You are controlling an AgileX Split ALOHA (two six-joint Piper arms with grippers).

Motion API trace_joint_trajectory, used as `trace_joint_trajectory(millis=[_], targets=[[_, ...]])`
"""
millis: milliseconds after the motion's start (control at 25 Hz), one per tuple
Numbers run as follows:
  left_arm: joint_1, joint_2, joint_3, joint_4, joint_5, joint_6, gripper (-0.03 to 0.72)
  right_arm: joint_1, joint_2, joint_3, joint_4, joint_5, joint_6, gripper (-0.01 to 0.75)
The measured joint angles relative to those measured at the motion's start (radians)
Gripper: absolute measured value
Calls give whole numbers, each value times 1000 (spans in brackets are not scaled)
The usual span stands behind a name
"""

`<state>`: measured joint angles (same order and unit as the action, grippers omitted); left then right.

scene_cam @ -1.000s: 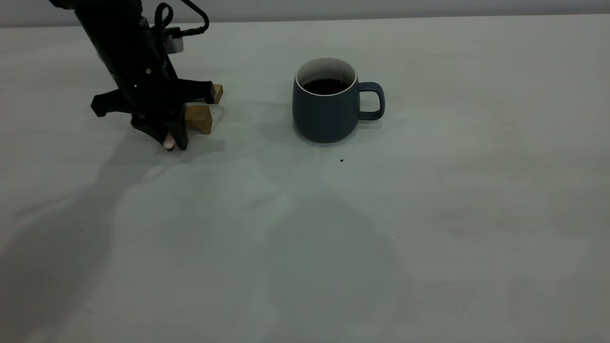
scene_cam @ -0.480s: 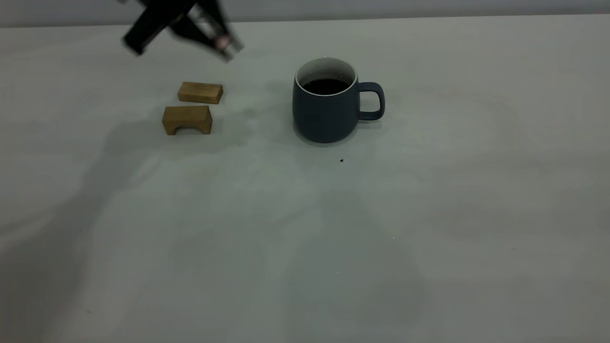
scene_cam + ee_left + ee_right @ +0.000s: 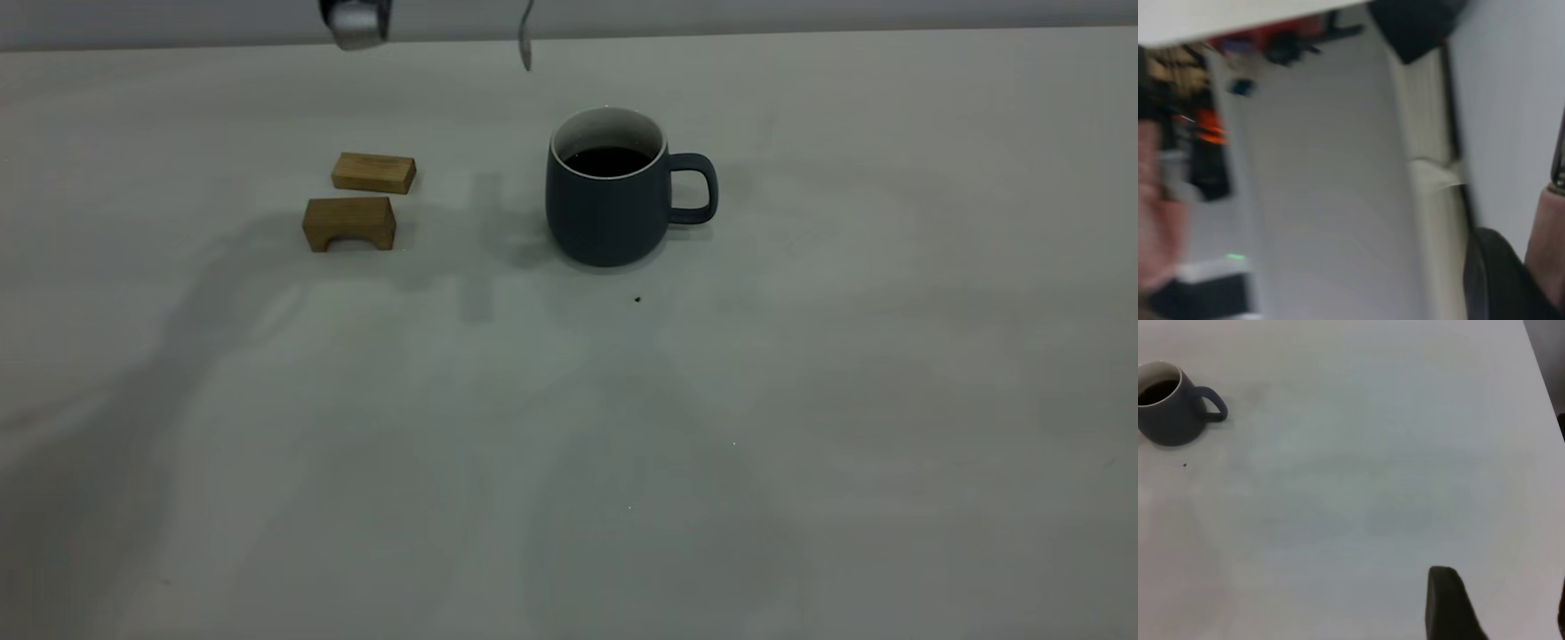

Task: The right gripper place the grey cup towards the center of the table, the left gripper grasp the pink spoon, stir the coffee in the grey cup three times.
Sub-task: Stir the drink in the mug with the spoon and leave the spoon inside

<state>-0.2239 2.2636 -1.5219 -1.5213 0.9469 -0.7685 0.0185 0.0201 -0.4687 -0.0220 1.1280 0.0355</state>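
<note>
Grey cup (image 3: 607, 200) upright, coffee (image 3: 608, 160) inside.

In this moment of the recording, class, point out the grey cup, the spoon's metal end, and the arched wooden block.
grey cup (image 3: 605, 218): exterior view, front of the dark outer wall.
pink spoon (image 3: 526, 44): exterior view, its grey metal end hanging above the cup.
arched wooden block (image 3: 348, 215): exterior view, its front face above the arch.

Two wooden blocks (image 3: 360, 200) lie side by side, apart

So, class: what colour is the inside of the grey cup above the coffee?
White, with a thin white rim on the grey cup above the dark coffee; clearest in the exterior view.
</note>
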Motion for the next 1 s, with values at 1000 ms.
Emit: trace_joint_trajectory(millis=[1000], targets=[[-137,315,-195,-200,-194,-175,134,0,0,0,0,0,0,429]])
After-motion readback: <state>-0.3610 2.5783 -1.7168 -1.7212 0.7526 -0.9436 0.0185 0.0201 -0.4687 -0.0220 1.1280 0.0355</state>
